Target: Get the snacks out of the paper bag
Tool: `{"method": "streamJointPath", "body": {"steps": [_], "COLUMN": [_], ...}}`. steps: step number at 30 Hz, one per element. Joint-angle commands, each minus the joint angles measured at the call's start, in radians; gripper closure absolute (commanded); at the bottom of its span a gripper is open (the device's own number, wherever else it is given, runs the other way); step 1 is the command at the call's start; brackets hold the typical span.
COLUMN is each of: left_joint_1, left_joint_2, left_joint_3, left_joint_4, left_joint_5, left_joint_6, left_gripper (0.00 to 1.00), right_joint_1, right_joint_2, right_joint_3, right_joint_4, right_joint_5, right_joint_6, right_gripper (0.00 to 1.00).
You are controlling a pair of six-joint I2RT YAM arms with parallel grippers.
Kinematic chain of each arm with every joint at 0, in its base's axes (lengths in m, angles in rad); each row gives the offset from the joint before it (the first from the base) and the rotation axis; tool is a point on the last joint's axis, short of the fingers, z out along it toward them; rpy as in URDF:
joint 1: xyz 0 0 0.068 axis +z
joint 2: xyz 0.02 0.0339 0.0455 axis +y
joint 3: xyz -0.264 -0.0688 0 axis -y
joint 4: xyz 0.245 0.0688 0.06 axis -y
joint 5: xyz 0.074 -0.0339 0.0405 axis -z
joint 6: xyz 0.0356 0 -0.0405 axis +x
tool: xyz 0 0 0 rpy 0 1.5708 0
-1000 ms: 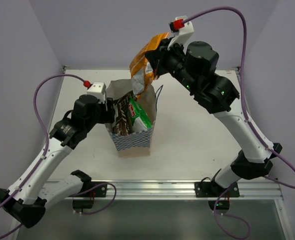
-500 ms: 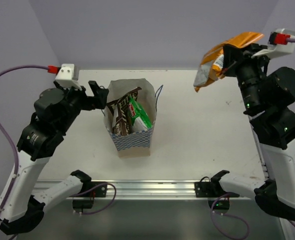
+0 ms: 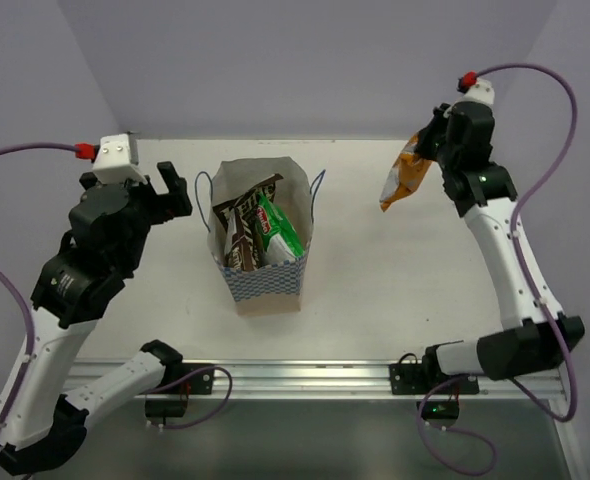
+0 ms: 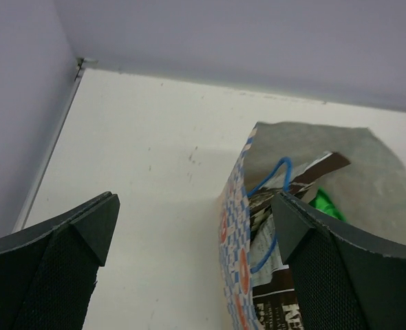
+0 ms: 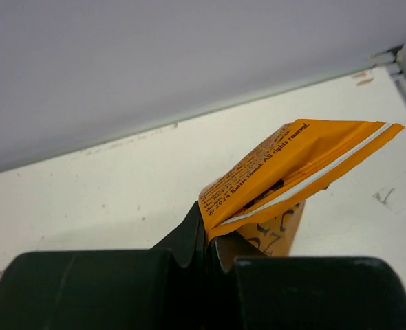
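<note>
The right gripper [image 3: 423, 148] was clamped shut on the top edge of the orange packet [image 3: 399, 182], which hung above the far right of the table [image 3: 395, 280], well apart from the paper bag [image 3: 267, 282]. The bag stood upright left of the table's middle, with the green-and-white packet [image 3: 280, 232] and dark brown packets [image 3: 241, 232] inside. The left gripper [image 3: 159, 196] hovered left of the bag's open top, jaws spread wide and empty.

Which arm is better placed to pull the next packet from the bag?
Left, probably: left gripper open and empty beside the paper bag; right gripper shut on the orange packet.
</note>
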Motion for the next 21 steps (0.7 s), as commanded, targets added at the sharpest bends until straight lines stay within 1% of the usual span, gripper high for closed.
{"method": "streamJointPath", "body": {"steps": [1,2,4,5,6,7,8,9,10,12,14,16,17,19,20,21], "left_joint_1": [0.001,0.001,0.001,0.001,0.001,0.001,0.001,0.001,0.001,0.001,0.001,0.001,-0.001,-0.001,0.001,-0.001], "left_joint_2": [-0.033,-0.043,-0.072,-0.080,-0.089,-0.090,-0.093,-0.099,-0.103,-0.115,-0.118,-0.113,-0.112,-0.109,-0.107,-0.104], "left_joint_3": [-0.080,-0.091,-0.119,-0.129,-0.131,-0.132,-0.131,-0.131,-0.129,-0.126,-0.125,-0.122,-0.122,-0.125,-0.128,-0.128], "left_joint_4": [-0.028,-0.023,-0.018,-0.023,-0.028,-0.035,-0.052,-0.057,-0.058,-0.057,-0.060,-0.067,-0.069,-0.066,-0.063,-0.060], "left_joint_5": [-0.114,-0.117,-0.119,-0.122,-0.123,-0.134,-0.142,-0.149,-0.157,-0.159,-0.160,-0.159,-0.154,-0.136,-0.130,-0.123], "left_joint_6": [-0.054,-0.060,-0.064,-0.070,-0.074,-0.077,-0.088,-0.091,-0.093,-0.093,-0.096,-0.100,-0.105,-0.106,-0.108,-0.108], "left_gripper": [0.00,0.00,0.00,0.00,0.00,0.00,0.00,0.00,0.00,0.00,0.00,0.00,0.00,0.00,0.00,0.00], "right_joint_1": [-0.024,-0.029,-0.029,-0.029,-0.029,-0.029,-0.027,-0.027,-0.027,-0.029,-0.036,-0.044,-0.047,-0.053,-0.062,-0.067], "right_joint_2": [0.107,0.194,0.291,0.395,0.445,0.491,0.534,0.601,0.630,0.690,0.723,0.778,0.793,0.850,0.868,0.888], "right_joint_3": [0.046,0.092,0.164,0.249,0.291,0.327,0.382,0.400,0.416,0.427,0.416,0.407,0.393,0.387,0.388,0.393], "right_joint_4": [0.110,0.119,0.128,0.133,0.153,0.171,0.194,0.252,0.275,0.335,0.351,0.352,0.352,0.329,0.315,0.280], "right_joint_5": [-0.165,-0.199,-0.328,-0.383,-0.446,-0.571,-0.628,-0.681,-0.753,-0.788,-0.786,-0.787,-0.784,-0.778,-0.778,-0.775], "right_joint_6": [0.048,0.060,0.074,0.097,0.111,0.134,0.177,0.200,0.221,0.277,0.321,0.330,0.324,0.317,0.311,0.309], "right_gripper": [1.00,1.00,1.00,1.00,1.00,1.00,1.00,1.00,1.00,1.00,1.00,0.99,0.94,0.87,0.78,0.75]}}
